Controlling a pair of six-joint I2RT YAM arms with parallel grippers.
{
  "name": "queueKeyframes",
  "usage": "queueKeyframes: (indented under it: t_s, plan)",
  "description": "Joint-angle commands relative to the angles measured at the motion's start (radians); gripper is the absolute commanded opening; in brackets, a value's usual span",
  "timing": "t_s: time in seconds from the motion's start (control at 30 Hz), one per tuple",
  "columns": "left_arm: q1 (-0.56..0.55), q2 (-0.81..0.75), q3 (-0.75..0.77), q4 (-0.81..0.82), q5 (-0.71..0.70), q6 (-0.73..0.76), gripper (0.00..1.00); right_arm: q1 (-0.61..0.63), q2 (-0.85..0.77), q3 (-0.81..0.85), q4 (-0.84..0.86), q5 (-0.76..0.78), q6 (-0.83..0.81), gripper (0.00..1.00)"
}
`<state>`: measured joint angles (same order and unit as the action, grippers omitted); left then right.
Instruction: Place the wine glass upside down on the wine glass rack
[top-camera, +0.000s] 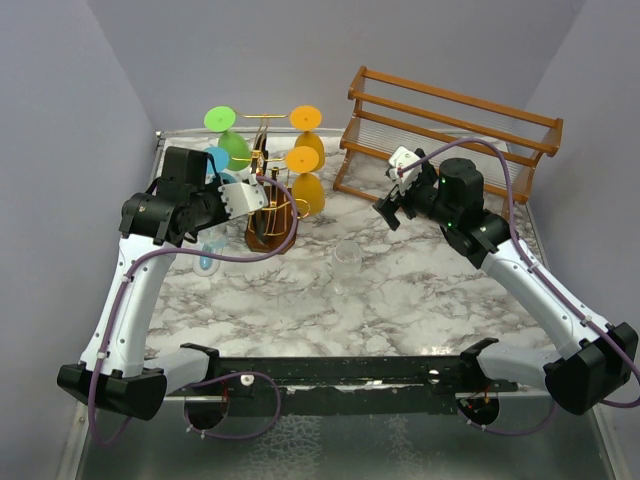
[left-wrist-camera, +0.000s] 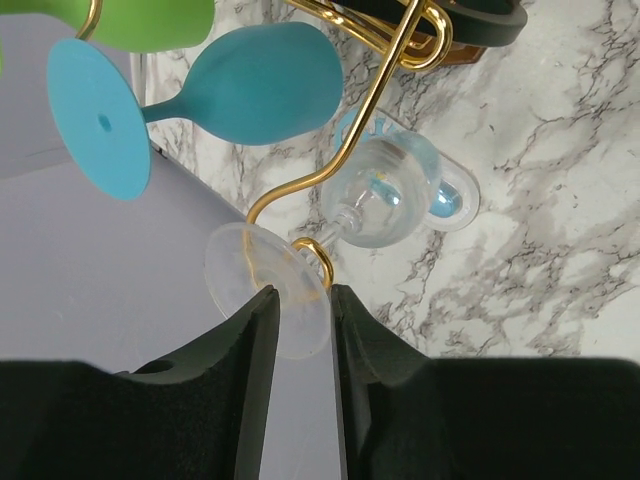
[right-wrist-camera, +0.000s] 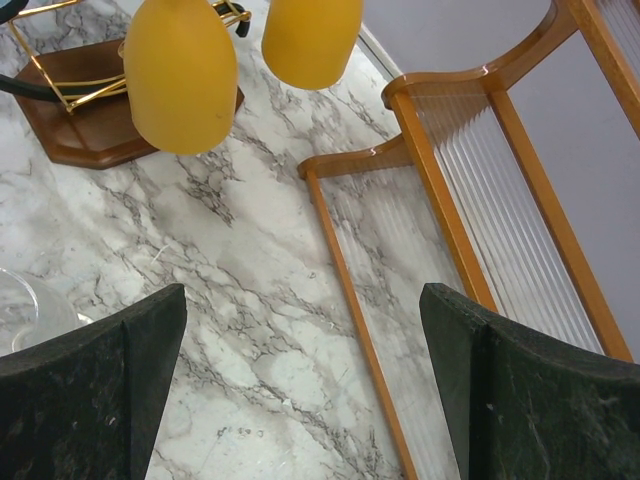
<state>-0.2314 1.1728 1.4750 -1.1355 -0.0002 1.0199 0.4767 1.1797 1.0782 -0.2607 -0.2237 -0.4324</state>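
A clear wine glass (left-wrist-camera: 375, 200) hangs upside down with its stem in a curled arm (left-wrist-camera: 372, 105) of the gold wire rack (top-camera: 266, 165). Its round foot (left-wrist-camera: 262, 272) lies at the tips of my left gripper (left-wrist-camera: 300, 295). The jaws stand a narrow gap apart, narrower than the foot, and show no grip on it. In the top view the left gripper (top-camera: 207, 228) is at the rack's left side, with the clear glass (top-camera: 208, 258) below it. My right gripper (right-wrist-camera: 300, 300) is wide open and empty above the marble, right of the rack (top-camera: 392, 212).
Blue (left-wrist-camera: 255, 85), green (top-camera: 228, 135) and two orange (right-wrist-camera: 180, 75) glasses hang on the gold rack. A second clear glass (top-camera: 347, 252) stands on the marble table mid-way between the arms. A wooden slatted rack (top-camera: 450, 130) stands at the back right.
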Motion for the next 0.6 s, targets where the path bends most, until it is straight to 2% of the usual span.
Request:
queueKeyframes:
  t_s: [0.0, 0.23, 0.47, 0.57]
  plan:
    - [-0.003, -0.007, 0.034, -0.031, 0.068, 0.003, 0.31, -0.005, -0.019, 0.008, 0.012, -0.034, -0.018, 1.00]
    - [-0.003, -0.004, 0.078, -0.056, 0.135, -0.004, 0.34, -0.005, -0.003, 0.063, -0.077, -0.142, -0.089, 1.00]
    - [-0.003, 0.001, 0.128, -0.029, 0.167, -0.073, 0.40, 0.000, 0.078, 0.201, -0.330, -0.378, -0.176, 0.96]
    - [-0.003, 0.001, 0.139, 0.019, 0.141, -0.135, 0.44, 0.019, 0.113, 0.244, -0.407, -0.419, -0.185, 0.92]
